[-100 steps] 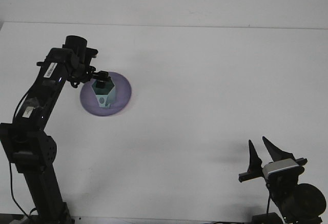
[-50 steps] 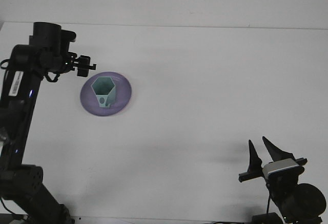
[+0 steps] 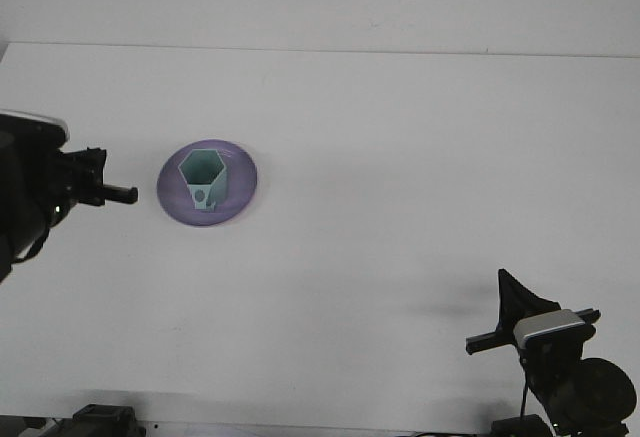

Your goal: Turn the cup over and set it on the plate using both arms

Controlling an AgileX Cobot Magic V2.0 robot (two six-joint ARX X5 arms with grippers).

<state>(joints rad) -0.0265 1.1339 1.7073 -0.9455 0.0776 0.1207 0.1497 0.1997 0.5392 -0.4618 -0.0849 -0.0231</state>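
Cup (image 3: 203,179) on the plate is the centre of this moment: a pale green, six-sided cup stands mouth up on a round purple plate (image 3: 240,182), toward the left of a white table (image 3: 400,157). The placing looks done, so the step in hand is judged to be the retreat. Doing it well means drawing each arm away level and slow, clear of the plate's rim, so nothing nudges the cup.

Left gripper (image 3: 122,194) sits just left of the plate, apart from it and touching nothing. From this angle it reads as one dark bar pointing at the plate, so it is not possible to tell how far its fingers are parted. It holds nothing.

Right gripper (image 3: 515,292) is at the lower right, well apart from the plate, pointing up. Only one dark pointed shape shows, so it is closed. It holds nothing.

Beyond the grippers, the left arm fills the left edge as a dark mass. The rest of the table is plain white.
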